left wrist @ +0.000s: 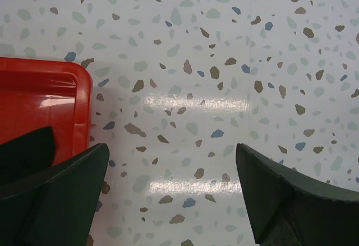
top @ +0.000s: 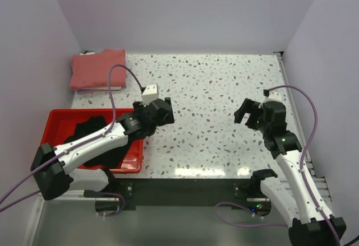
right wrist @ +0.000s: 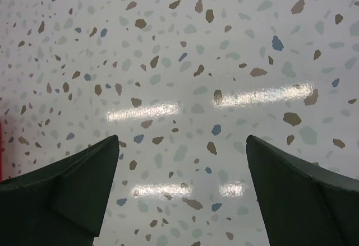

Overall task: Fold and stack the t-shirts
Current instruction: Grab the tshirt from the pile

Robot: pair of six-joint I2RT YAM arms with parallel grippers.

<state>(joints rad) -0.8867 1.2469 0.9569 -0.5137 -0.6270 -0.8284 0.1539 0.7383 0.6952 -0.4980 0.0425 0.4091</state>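
The black t-shirt (top: 95, 137) lies crumpled in the red tray (top: 61, 117) at the left; a corner of it shows in the left wrist view (left wrist: 25, 151). The salmon-pink t-shirt (top: 96, 69) lies folded at the back left corner. My left gripper (top: 164, 111) is open and empty above the table, just right of the tray; its jaws (left wrist: 171, 167) stand wide apart. My right gripper (top: 247, 114) is open and empty above the table at the right, its jaws (right wrist: 182, 162) wide apart over bare terrazzo.
The tray's corner (left wrist: 67, 83) sits left of my left fingers. White walls close in the table at the back and both sides. The terrazzo tabletop (top: 213, 89) stretches between the arms. A white pad lies under the pink shirt.
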